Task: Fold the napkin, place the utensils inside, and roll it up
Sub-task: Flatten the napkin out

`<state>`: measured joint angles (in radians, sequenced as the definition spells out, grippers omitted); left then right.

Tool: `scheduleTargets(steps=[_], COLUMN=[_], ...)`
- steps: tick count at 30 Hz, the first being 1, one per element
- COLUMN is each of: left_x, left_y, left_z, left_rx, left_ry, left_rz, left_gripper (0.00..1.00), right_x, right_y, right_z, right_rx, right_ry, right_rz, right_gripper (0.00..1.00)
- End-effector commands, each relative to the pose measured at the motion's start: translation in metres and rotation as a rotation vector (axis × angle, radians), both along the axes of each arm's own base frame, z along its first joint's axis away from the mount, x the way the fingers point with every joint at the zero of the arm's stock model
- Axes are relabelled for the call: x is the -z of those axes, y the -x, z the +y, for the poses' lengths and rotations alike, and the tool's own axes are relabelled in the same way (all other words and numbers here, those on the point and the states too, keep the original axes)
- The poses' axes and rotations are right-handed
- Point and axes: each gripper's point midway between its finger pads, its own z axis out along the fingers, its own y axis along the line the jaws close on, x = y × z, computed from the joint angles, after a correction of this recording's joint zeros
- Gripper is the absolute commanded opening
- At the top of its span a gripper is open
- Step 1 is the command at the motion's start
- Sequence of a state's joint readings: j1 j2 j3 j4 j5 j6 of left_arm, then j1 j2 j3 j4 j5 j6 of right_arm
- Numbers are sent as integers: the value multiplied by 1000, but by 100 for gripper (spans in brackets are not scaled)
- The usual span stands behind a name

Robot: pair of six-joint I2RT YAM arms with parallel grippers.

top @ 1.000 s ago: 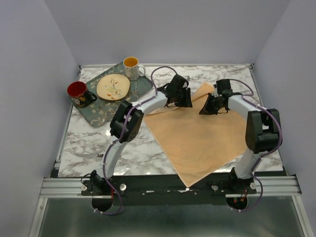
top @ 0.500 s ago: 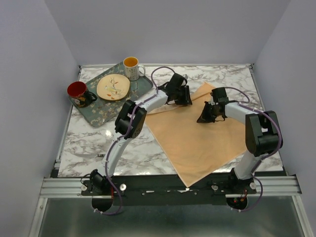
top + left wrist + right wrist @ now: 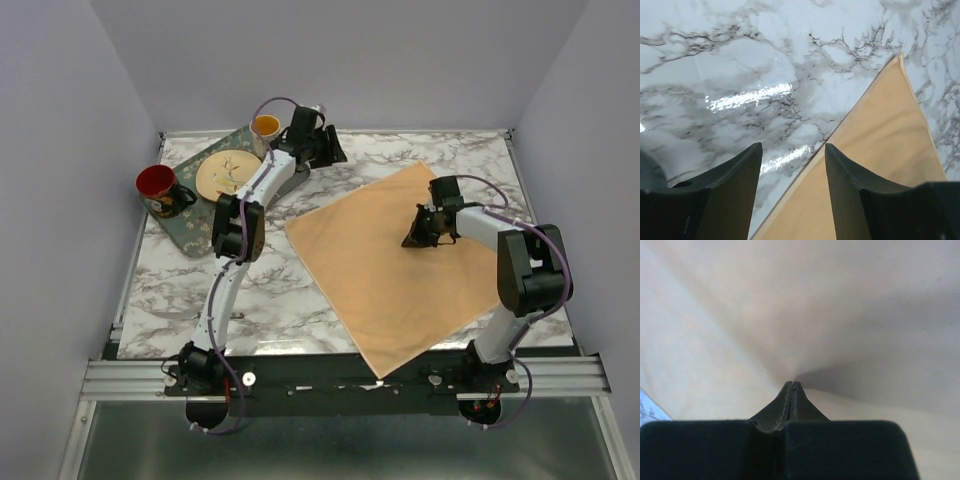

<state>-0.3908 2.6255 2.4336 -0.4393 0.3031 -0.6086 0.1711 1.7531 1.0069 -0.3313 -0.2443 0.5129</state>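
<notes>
Marble table [image 3: 200,290] carries everything. The napkin [image 3: 380,270] is the biggest item on it: spread flat in a single layer, diamond orientation, centre-right of the table, near corner hanging just past the front edge, far corner pointing at the back right. Left arm [image 3: 240,225] is stretched long toward the back of the table; right arm [image 3: 525,265] is bent over the napkin's right side. Green floral tray [image 3: 195,238] sits back left, well apart from the napkin. On the tray: cream floral plate [image 3: 228,175] in the middle, red mug [image 3: 158,185] at its left end, yellow-lined mug [image 3: 265,128] at the back, partly hidden by the left arm. Left gripper [image 3: 793,147] is off the tray's right end, jaws spread, nothing between them; its wrist view shows bare marble underneath and the napkin's far corner ahead. Right gripper [image 3: 793,385] has jaws pressed tight together, tips down on the napkin in its upper right part; cloth creases run toward the tips, but can't tell if a fold is actually caught.
</notes>
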Motion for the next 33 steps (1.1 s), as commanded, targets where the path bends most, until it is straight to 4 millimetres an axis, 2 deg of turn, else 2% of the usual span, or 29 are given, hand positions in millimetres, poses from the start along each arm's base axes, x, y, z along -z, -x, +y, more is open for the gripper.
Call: scheduleTargets(steps=[1,2,3,4,5,6,7,8,9,10,11,12,13,14,16,17,20,24,25,30,31,33], left_x=[-132,-119,-116,-132,-113,-102,-105,-84,-77,-88,-67,-66,-73,-60,-55,-43,-25,-1,11,34,49,54], left_y=[44,58,65,86,99,113,128,142,155,161,184,192,200,216,228,237,241,236,235,226,228,215], left_z=[-23,-25,-24,-36,-33,-30,-32,-26,-24,-15,-17,-17,-14,-14,-13,-11,-2,7,8,5,1,2], left_rx=[108,114,95,114,113,108,71,70,85,47,80,88,101,125,133,152,151,152,156,144,164,146], left_ry=[97,78,46,35,-31,-92,-177,-254,-310,-356,-407,-425,-437,-470,-466,-465,-509,-566,-581,-527,-510,-476], left_rz=[-153,-109,-99,-114,-85,-53,-81,-54,-62,-102,-78,-90,-112,-95,-72,-35,-7,29,50,150,197,227], left_gripper=[63,63,63,63,63,63,63,63,63,63,63,63,63,64,65,65,65,65,65,65,66,65], right_x=[-32,-47,-49,-55,-59,-65,-66,-65,-67,-65,-66,-63,-59,-55,-41,-39,-32,-23,-22,-10,-10,-7], right_y=[-28,-42,-44,-51,-57,-67,-72,-75,-80,-82,-85,-84,-88,-90,-92,-94,-103,-104,-105,-107,-111,-113], right_z=[-14,-14,-16,-20,-22,-25,-33,-41,-49,-57,-60,-65,-66,-65,-65,-63,-55,-53,-53,-54,-54,-57], right_rx=[19,19,10,20,16,-8,-1,8,-14,-16,-24,-35,-39,-43,-48,-52,-65,-75,-78,-94,-97,-95], right_ry=[103,104,121,151,169,203,250,304,361,411,432,452,452,442,413,401,358,349,349,357,357,367], right_rz=[-115,-157,-152,-163,-171,-185,-176,-154,-131,-117,-112,-89,-81,-74,-43,-38,-22,23,26,62,57,67], right_gripper=[1,4,6,8,13,16,18,25,28,31,36,38,39,41,42,42,43,43,43,43,43,42])
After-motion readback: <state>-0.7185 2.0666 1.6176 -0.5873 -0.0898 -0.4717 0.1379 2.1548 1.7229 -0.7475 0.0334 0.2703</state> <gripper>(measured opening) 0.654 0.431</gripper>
